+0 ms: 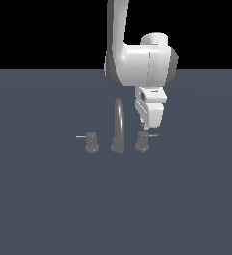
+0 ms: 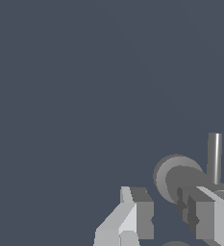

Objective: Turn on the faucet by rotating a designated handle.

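The faucet is a grey three-piece set on the floor, with a tall arched spout (image 1: 118,124) in the middle. The handle (image 1: 143,142) is the stubby knob on the exterior view's right, and its thin lever rod (image 1: 153,135) points rightward. My gripper (image 1: 146,128) hangs straight down just above this knob. In the wrist view the gripper (image 2: 170,216) is open and empty. One finger (image 2: 205,216) lies over the edge of the handle (image 2: 173,175) near its rod (image 2: 214,156). The other finger (image 2: 136,214) is beside the knob, apart from it.
The twin knob (image 1: 91,143), with its rod pointing leftward, stands on the exterior view's left of the spout. The flat dark grey-blue floor (image 1: 187,199) stretches all around. My white arm (image 1: 137,60) rises above the handle.
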Motion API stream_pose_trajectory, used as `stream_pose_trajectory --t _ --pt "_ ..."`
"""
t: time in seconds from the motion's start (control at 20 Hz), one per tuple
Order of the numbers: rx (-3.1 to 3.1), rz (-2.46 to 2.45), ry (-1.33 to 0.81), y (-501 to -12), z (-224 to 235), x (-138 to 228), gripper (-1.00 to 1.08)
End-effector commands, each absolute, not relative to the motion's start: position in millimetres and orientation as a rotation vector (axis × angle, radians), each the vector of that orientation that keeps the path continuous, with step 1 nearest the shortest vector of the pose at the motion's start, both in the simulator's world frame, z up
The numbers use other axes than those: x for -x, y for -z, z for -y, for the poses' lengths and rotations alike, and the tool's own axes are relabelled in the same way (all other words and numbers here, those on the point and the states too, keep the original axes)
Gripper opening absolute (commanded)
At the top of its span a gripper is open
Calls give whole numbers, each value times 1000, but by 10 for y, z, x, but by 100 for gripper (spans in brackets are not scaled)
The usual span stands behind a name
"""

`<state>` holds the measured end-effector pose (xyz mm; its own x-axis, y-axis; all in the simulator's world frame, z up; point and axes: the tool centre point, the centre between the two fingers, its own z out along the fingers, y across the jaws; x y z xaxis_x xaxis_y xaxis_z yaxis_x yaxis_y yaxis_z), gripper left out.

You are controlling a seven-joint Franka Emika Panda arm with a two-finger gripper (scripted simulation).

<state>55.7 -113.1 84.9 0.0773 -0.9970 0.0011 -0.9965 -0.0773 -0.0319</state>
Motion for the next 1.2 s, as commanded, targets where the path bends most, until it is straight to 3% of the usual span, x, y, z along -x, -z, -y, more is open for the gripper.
stream_pose_trajectory --t 0.0,0.2,0.25,0.75,0.85,1.15 --pt "2269 -2174 1 -628 1314 -438 -100" --pt "2268 -2175 1 -627 1316 -438 -100" --pt "2278 -2125 40 -852 1131 -586 -100" --pt "2267 -2173 1 -635 1508 -122 -100" --pt "2272 -2152 18 -689 1417 -228 -100" --pt "2270 -2162 10 -662 1419 -10 -100"
